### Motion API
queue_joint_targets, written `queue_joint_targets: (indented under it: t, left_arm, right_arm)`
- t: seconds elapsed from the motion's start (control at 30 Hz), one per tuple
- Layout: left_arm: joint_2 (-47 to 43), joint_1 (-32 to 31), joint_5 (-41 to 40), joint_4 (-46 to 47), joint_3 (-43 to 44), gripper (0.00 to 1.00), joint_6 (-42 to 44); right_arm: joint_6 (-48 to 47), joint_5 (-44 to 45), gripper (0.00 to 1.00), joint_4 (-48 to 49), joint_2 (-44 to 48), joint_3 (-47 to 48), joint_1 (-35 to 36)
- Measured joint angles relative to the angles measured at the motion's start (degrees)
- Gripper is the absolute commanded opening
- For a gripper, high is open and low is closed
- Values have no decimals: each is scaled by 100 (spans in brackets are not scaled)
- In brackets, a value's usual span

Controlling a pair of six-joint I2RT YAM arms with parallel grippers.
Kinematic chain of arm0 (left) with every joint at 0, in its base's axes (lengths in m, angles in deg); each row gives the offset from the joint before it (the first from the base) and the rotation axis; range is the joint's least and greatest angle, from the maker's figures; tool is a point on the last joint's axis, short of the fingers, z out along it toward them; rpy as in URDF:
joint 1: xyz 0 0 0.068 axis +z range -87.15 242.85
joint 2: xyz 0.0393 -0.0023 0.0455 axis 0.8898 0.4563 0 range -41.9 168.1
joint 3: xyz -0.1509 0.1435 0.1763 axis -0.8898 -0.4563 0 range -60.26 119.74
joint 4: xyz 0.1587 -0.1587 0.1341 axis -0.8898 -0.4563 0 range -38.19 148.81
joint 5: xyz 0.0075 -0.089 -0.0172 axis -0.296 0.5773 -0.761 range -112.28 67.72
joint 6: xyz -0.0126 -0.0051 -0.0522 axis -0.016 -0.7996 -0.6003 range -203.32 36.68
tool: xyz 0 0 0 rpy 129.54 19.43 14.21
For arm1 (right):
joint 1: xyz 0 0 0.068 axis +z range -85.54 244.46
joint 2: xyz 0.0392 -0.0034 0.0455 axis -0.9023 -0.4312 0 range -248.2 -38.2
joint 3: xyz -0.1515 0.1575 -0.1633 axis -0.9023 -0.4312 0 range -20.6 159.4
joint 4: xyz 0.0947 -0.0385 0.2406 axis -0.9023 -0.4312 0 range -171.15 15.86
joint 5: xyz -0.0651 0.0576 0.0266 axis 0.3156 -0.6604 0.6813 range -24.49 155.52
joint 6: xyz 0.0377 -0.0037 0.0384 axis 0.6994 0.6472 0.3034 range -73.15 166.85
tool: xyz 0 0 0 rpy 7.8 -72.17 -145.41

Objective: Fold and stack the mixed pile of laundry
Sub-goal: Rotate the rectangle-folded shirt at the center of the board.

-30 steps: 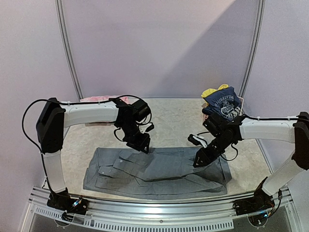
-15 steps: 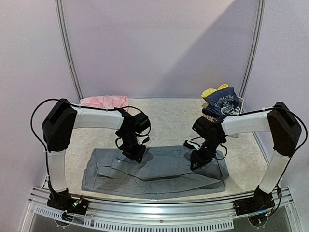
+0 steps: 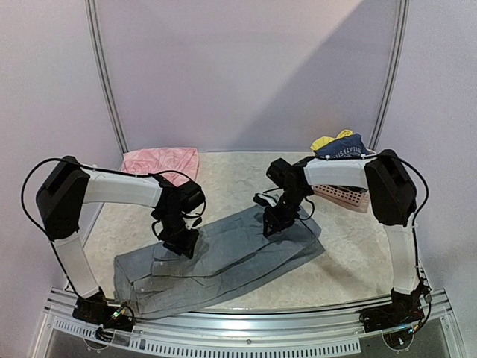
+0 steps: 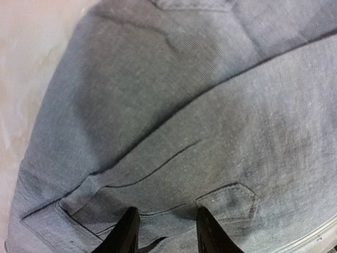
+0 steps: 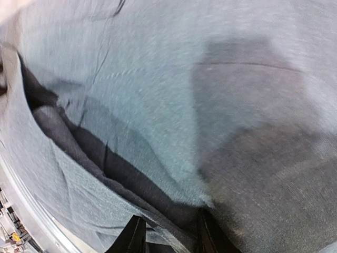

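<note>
1. Where the table (image 3: 246,175) runs nearest the arms, the grey shirt (image 3: 223,257) lies spread flat on a slant. Its lower end is at the near left and its upper end reaches toward the middle right.
2. The left gripper (image 3: 181,245) is down on the left part of the shirt, close to its far edge. In the wrist view its fingers (image 4: 128,232) stand part open with a clear gap between them, pressed on the shirt just beside a flapped pocket (image 4: 229,203).
3. The right gripper (image 3: 273,226) sits on the shirt's far edge toward the right end. Its fingers (image 5: 209,234) are likewise part open on a fold of the shirt, where a dark gap shows between the layers.
4. The basket (image 3: 343,196) stands at the far right behind the right arm, apart from the shirt.
5. The navy top (image 3: 341,149), with white lettering, rests on the basket, and the yellow piece (image 3: 326,140) lies touching it on the far side.
6. A pink cloth (image 3: 160,159) lies at the far left near the back wall, well apart from the shirt.
</note>
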Motion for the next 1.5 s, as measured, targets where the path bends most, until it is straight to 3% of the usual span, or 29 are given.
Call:
queue_joint_targets:
  t: [0.37, 0.6, 0.8, 1.07, 1.3, 1.5]
  left_arm:
    - [-505, 7, 205, -297, -442, 38, -372]
    - [-776, 7, 560, -479, -350, 38, -466]
    - [-820, 7, 345, -1054, 586, 41, -262]
    - [-774, -15, 146, -1255, 2024, 42, 496]
    - [98, -136, 168, -1198, 2876, 41, 1193]
    - [1231, -205, 125, -1130, 3523, 40, 1556]
  right_arm:
    - [197, -992, 33, -162, -1856, 2712, -131]
    - [997, -1685, 33, 658, -2468, 3414, -343]
    - [1187, -1912, 38, 970, -2588, 3762, -378]
    - [809, -1843, 47, 638, -2000, 3779, -380]
    - [483, -1510, 49, 160, -691, 3617, -409]
    - [328, -568, 49, -63, 726, 2092, -437]
